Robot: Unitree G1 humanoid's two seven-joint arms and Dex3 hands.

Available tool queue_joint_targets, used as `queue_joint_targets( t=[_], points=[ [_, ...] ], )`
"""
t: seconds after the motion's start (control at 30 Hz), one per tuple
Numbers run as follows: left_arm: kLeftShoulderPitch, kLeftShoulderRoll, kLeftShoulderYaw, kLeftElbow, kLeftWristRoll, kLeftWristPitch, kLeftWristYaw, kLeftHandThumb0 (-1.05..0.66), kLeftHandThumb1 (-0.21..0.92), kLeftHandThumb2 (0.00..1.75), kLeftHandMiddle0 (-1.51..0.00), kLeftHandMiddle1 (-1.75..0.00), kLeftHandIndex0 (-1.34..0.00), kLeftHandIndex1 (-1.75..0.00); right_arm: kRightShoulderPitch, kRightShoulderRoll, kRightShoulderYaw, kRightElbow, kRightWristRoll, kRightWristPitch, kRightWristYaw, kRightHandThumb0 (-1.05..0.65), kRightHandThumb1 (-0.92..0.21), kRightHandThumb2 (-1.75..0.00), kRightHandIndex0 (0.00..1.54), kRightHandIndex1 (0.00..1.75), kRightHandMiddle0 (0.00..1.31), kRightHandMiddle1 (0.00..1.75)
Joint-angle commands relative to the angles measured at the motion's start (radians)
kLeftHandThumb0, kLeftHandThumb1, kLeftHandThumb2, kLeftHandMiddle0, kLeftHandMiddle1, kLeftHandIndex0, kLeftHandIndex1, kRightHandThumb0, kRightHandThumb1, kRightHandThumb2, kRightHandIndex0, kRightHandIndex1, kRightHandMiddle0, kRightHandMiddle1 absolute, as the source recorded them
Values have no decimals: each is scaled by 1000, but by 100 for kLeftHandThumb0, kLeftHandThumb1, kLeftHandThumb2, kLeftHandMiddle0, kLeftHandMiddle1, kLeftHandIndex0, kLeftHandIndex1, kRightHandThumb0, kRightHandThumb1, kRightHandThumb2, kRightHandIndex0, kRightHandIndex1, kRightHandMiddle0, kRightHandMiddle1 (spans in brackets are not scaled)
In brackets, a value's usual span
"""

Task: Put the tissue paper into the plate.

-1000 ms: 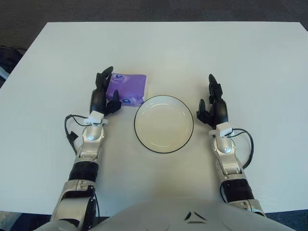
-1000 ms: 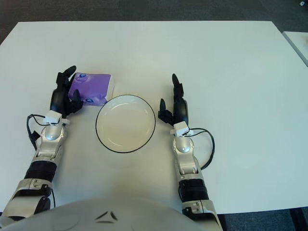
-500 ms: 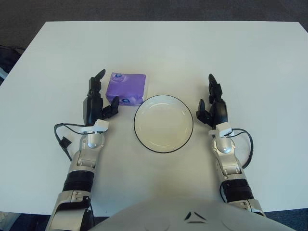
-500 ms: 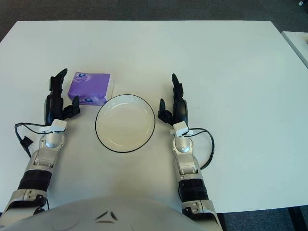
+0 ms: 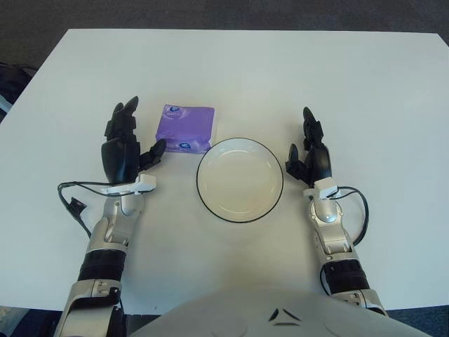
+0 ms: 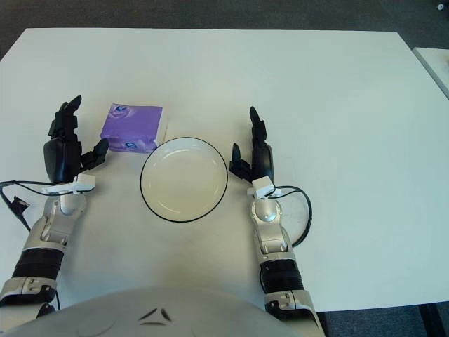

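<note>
A purple tissue paper pack [image 5: 185, 128] lies flat on the white table [image 5: 280, 70], just beyond the left rim of the plate. The plate [image 5: 240, 180] is white with a dark rim and holds nothing. My left hand [image 5: 126, 145] is to the left of the pack, fingers spread, not touching it. My right hand [image 5: 310, 149] rests to the right of the plate, fingers relaxed and holding nothing.
The table's far edge and left edge border a dark floor. A black cable [image 5: 74, 203] loops beside my left wrist and another cable [image 5: 358, 210] beside my right wrist.
My left hand has drawn away from the tissue pack to the left. The pack, plate and right hand have not moved.
</note>
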Motion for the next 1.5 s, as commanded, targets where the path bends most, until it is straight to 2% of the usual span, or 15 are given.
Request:
queue_joint_targets(
  t=[0.0, 0.2, 0.6, 0.73, 0.9, 1.0, 1.07, 1.2, 1.33, 1.47],
  points=[
    [-68, 42, -36, -10, 72, 29, 28, -76, 92, 75, -22, 0, 0, -39, 30, 9, 1, 45, 10, 16, -1, -78, -92, -89, 6, 0, 0, 18],
    [-105, 88, -70, -5, 112, 41, 41, -79, 92, 71, -19, 0, 0, -34, 27, 12, 3, 49, 9, 20, -3, -79, -92, -89, 6, 0, 0, 17],
    [-188, 156, -146, -37, 149, 58, -28, -81, 92, 69, -19, 0, 0, -30, 25, 13, 0, 56, 13, 14, -1, -79, -92, -88, 7, 1, 0, 19],
    [-234, 216, -192, -32, 241, 69, -29, -83, 92, 77, -16, 0, 0, -22, 25, 14, 0, 58, 13, 14, -1, -78, -92, -87, 7, 1, 0, 20],
    [-332, 338, -277, 33, 374, 23, -10, -87, 92, 88, -10, 0, 0, -9, 23, 14, -1, 61, 15, 12, -1, -77, -92, -87, 8, 1, 0, 21],
    [-364, 369, -310, 57, 393, -8, 8, -89, 92, 92, -8, 0, 0, -5, 21, 13, -2, 66, 16, 11, -1, -77, -92, -88, 8, 1, 0, 21],
    [-373, 378, -321, 65, 393, -17, 16, -89, 92, 92, -8, 0, 0, -4, 21, 14, -2, 66, 16, 11, -2, -77, -92, -88, 8, 1, 0, 21],
    [-404, 413, -356, 82, 363, -99, -10, -88, 92, 91, -8, -1, 0, -5, 21, 14, -4, 67, 9, 17, -7, -77, -92, -88, 8, 1, 0, 20],
    [-422, 447, -376, 79, 290, -182, -139, -87, 92, 89, -10, -1, 0, -10, 22, 13, -5, 66, 1, 22, -15, -77, -92, -87, 7, 1, 0, 20],
    [-420, 471, -375, 58, 148, -241, -339, -90, 92, 87, -12, -2, 0, -19, 23, 12, -5, 64, -4, 26, -20, -77, -92, -88, 7, 0, 0, 19]
  ],
)
